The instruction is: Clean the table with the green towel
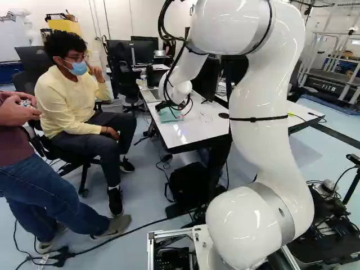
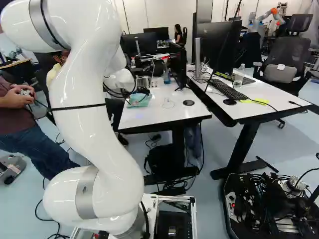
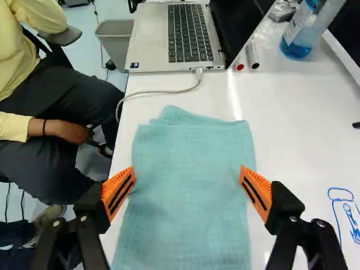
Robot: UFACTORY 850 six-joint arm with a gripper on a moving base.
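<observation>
"Why's the tool [image 3: 187, 171] spread so wide?"

"To straddle the green towel [image 3: 188, 208], I'd say. Closing from there should bunch the cloth for wiping. There's no grip on it."

"And why leave the towel flat on the bench [image 3: 304, 112]?"

"Probably handy for that blue drawing [image 3: 349, 216] beside it, which looks like the stuff to wipe. The laptop [image 3: 169, 42] sits beyond the towel, its cable [image 3: 163, 91] near the far edge, so a long wipe that way could snag."

"So where's the towel from the tool?"

"Right between and under the fingers, reaching ahead of them too. Whether they touch it, I can't tell."
</observation>
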